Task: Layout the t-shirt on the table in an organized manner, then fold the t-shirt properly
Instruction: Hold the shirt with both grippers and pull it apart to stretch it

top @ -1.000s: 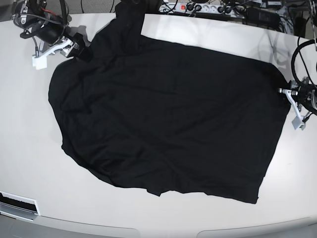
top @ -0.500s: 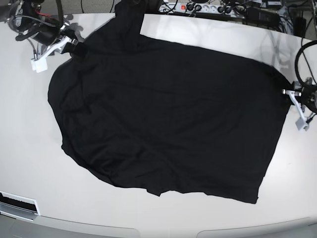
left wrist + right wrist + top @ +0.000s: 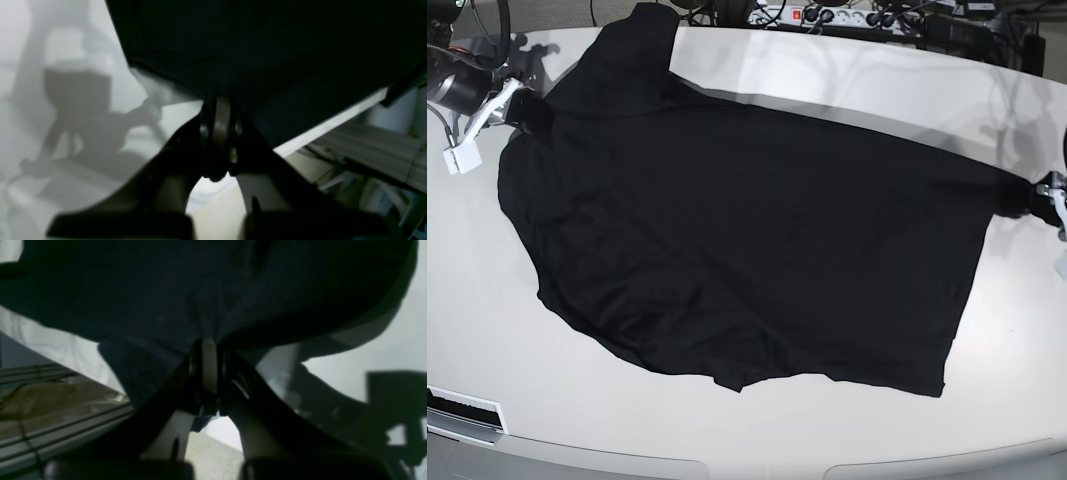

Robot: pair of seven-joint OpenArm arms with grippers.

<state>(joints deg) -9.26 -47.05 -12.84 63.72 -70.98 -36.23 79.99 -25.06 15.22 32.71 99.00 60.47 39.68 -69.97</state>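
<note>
The black t-shirt [image 3: 747, 240] lies spread across the white table [image 3: 907, 80], stretched taut between my two grippers. At the far left of the base view, my right gripper [image 3: 522, 108] is shut on the t-shirt's edge. The right wrist view shows its fingers [image 3: 208, 370] pinching the dark cloth [image 3: 206, 290]. My left gripper [image 3: 1027, 195] at the far right edge is shut on the opposite edge of the t-shirt. Seen from the left wrist, the pinched fabric [image 3: 267, 50] hangs lifted over the table [image 3: 83, 83].
A power strip and tangled cables [image 3: 847, 15] run along the table's back edge. A white label strip [image 3: 465, 410] sits at the front left corner. Bare tabletop [image 3: 487, 300] surrounds the shirt at left and front.
My right gripper closed on the shirt's edge and pulled it left. My left gripper pulled its edge right. The shirt shifted left and stretched flatter between them.
</note>
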